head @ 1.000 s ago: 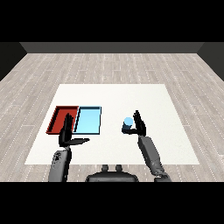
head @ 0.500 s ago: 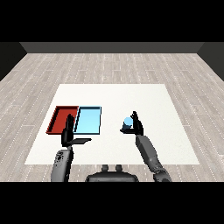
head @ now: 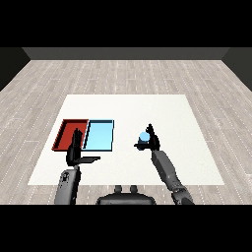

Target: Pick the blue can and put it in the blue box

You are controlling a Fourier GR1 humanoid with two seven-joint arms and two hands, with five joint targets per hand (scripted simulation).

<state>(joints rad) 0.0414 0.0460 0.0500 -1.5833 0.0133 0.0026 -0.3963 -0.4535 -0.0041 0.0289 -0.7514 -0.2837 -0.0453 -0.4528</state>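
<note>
The blue can stands on the white table, right of centre, with my right hand open beside it. The light blue tray lies to the left of the can, with a gap of bare table between them. The tray holds nothing. My left hand stands upright in front of the two trays, fingers straight and thumb pointing right, holding nothing.
The red tray lies against the left side of the blue tray, with nothing in it. The left hand partly covers its near edge. The table's front edge runs just behind both forearms.
The right hand has moved a little to the left, toward the blue can. The left hand has hardly moved.
</note>
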